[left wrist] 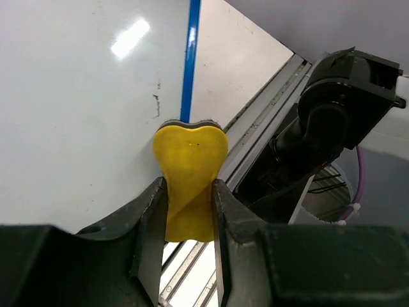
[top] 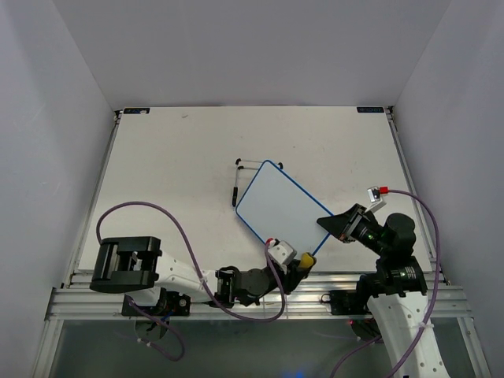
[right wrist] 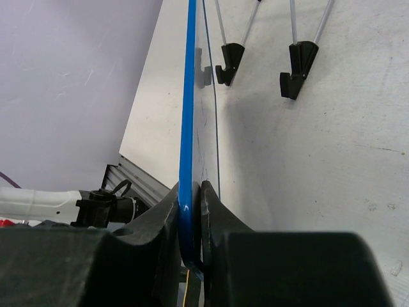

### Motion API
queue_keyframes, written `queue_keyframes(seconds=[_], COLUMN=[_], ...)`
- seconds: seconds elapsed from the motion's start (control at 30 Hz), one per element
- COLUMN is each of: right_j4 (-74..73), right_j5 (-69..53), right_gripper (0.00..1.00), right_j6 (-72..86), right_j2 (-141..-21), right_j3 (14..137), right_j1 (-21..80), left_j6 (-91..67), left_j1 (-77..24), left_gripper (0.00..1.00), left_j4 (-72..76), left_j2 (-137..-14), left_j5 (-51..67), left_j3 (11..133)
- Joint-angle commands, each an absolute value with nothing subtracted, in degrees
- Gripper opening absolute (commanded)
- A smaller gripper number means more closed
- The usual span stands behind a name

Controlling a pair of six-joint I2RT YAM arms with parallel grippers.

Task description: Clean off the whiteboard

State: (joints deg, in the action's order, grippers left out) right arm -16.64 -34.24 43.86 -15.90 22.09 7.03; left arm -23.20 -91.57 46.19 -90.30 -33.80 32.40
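**From above:** the whiteboard [top: 279, 206] is held askew above the table [top: 173, 173], right of centre and toward the near edge. Its two black stand feet [top: 238, 183] stick out on the far left side. The right gripper [top: 323, 225] meets the board's right corner. The left gripper [top: 294, 266] reaches in at the near edge, carrying a yellow eraser [top: 305, 261]. From this height we see no writing on the white face.

**Left wrist:** the left gripper [left wrist: 187, 188] is clenched on the yellow eraser [left wrist: 190, 173], whose rounded head sits at the board's blue frame [left wrist: 190, 57]. A small dark smudge [left wrist: 156, 105] shows on the whiteboard [left wrist: 77, 96] just inside that frame, close to the eraser.

**Right wrist:** the right gripper [right wrist: 190, 198] pinches the blue edge of the whiteboard [right wrist: 186, 96], one finger on each side. The stand feet [right wrist: 300, 64] hang beyond, over the table [right wrist: 319, 160].

We judge the wiping nearly finished, with that edge mark the likely last target. To do it well, we press the eraser's flat felt onto the surface and sweep parallel to the frame rather than across it, so the head does not catch the blue lip. The other hand keeps the board pinned against the push.
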Motion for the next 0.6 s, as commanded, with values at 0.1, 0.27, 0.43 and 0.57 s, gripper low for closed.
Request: queue_keyframes(seconds=[0.1,0.27,0.43,0.57], right_j4=[-11.95,-12.75,-12.92,-12.66], right_j5=[-39.20,-39.64,-39.81,-39.73], right_gripper=[0.08,0.08,0.08,0.08], right_j6=[50.36,48.52,48.34,48.43], right_j2=[-14.15,-14.15,-14.24,-14.41], right_j3=[27.24,28.21,28.30,28.39], right_j1=[8.00,8.00,8.00,8.00], left_j6=[-28.38,-28.83,-25.93,-24.88], left_j1=[-86.23,-80.26,-79.45,-81.29], left_gripper=[0.00,0.00,0.00,0.00], left_j4=[31.83,26.55,24.87,25.14], left_j2=[-84.03,-83.49,-86.57,-89.20], left_j5=[-36.57,-32.80,-31.03,-30.76], left_j3=[31.73,33.83,37.87,41.47])
